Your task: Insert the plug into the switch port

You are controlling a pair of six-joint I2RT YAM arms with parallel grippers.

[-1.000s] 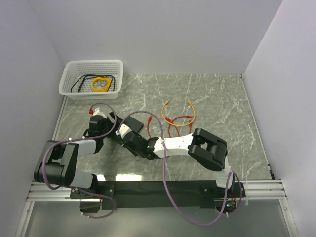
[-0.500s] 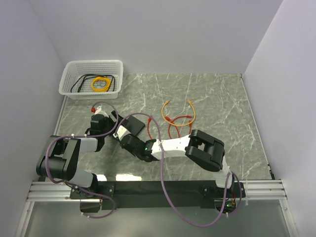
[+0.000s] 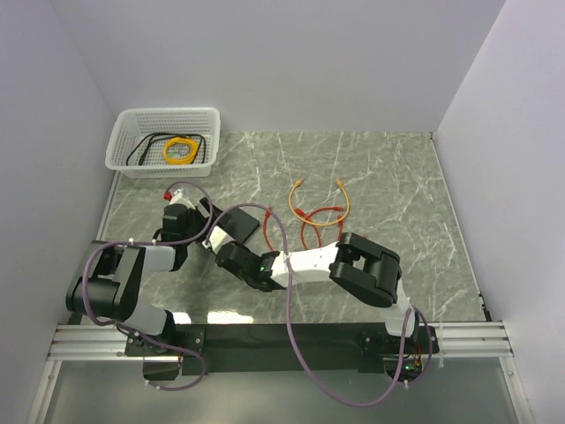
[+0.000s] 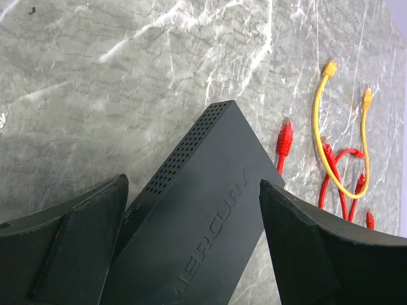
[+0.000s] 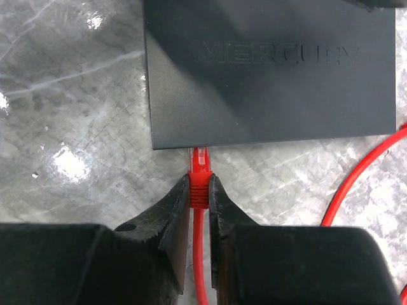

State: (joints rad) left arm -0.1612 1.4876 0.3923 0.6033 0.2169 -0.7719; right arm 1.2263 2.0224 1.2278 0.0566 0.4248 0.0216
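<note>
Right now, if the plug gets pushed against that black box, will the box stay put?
Likely it stays put, though the black box looks thin, lying flat on the glossy table. Its hard-edged casing looks rigid, unlikely to flex against the plug. The left gripper holds it by its sides, probably bracing it.

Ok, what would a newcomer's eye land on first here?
The red plug, pinched in the right gripper, its tip right at the edge of the black switch at table centre-left. Next, the left gripper, spread wide, holding that switch between its fingers. Loose red and yellow cords lie to its right.
</note>
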